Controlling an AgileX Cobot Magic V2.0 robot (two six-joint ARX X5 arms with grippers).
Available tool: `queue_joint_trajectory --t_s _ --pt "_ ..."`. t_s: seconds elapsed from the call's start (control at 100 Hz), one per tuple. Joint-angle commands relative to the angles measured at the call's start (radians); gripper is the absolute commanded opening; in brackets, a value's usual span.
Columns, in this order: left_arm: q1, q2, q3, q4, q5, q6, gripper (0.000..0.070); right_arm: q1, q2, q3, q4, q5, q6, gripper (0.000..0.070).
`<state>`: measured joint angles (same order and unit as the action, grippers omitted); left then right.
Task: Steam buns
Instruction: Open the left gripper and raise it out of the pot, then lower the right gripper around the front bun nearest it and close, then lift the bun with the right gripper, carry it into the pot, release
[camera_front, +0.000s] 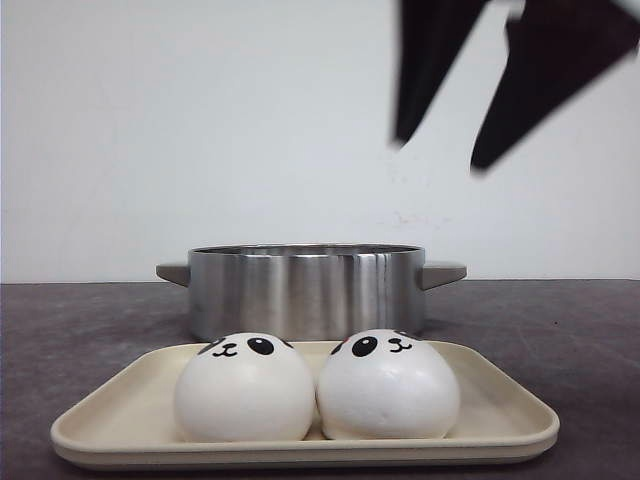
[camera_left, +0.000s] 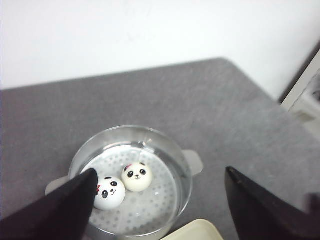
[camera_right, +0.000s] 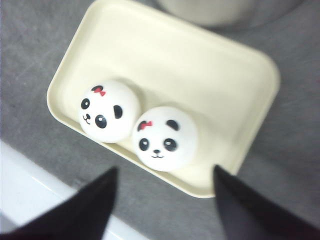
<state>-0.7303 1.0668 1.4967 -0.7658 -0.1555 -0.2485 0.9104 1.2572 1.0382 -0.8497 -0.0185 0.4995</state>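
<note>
Sitting side by side and touching at the lower centre of the front view, two panda-faced buns — one on the left and one on the right — rest on a cream tray on the grey surface. Just behind the tray stands a stainless steamer pot with a lug handle at each side. At the upper right of that view a dark hand hangs in the air, blurred, its two fingers spread apart with nothing between them; which arm it belongs to cannot be told there.

The left wrist view looks down into the pot at lower centre — two more buns lie close together on its perforated plate. The left hand is wide open and empty.

In the right wrist view the right hand is likewise spread wide, holding nothing, with the tray's two buns at the frame's centre, each showing a small red bow.
</note>
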Motion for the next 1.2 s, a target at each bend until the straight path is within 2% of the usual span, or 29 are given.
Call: queue_joint_trajectory --t_s 0.0,0.05,0.15,0.49,0.57,0.67,0.71,0.76,0.97,1.19 --pt "-0.009 -0.029 0.024 -0.012 -0.009 -0.008 0.0463 0.01 0.052 0.008 0.019 -0.004 0.017 0.0464" --pt "-0.009 -0.065 0.024 -0.034 -0.017 -0.007 0.0463 0.01 0.098 0.008 0.029 -0.004 0.011 0.0479" --pt "-0.009 -0.124 0.024 -0.089 -0.04 -0.006 0.0463 0.008 0.187 0.008 0.059 -0.005 -0.006 0.0576" --pt "-0.009 -0.246 0.024 -0.226 -0.085 0.001 0.0463 0.006 0.406 0.008 0.12 -0.008 -0.001 0.0572" --pt "-0.009 -0.263 0.024 -0.237 -0.089 0.001 0.0463 0.003 0.43 0.008 0.119 -0.007 0.008 0.0503" --pt "-0.009 -0.276 0.024 -0.245 -0.089 0.001 0.0464 0.002 0.445 0.008 0.126 -0.004 0.018 0.0369" --pt "-0.009 -0.279 0.024 -0.248 -0.089 0.001 0.0463 0.002 0.447 0.008 0.133 0.002 0.017 0.0237" --pt "-0.009 -0.282 0.024 -0.253 -0.089 0.002 0.0463 0.002 0.447 0.008 0.142 0.005 0.018 0.0" --pt "-0.009 -0.283 0.024 -0.269 -0.089 0.005 0.0464 0.007 0.381 0.05 0.116 0.019 0.017 0.0013" --pt "-0.009 -0.283 0.024 -0.256 -0.089 0.013 0.0464 0.023 0.241 0.269 0.107 0.081 -0.035 0.0009"
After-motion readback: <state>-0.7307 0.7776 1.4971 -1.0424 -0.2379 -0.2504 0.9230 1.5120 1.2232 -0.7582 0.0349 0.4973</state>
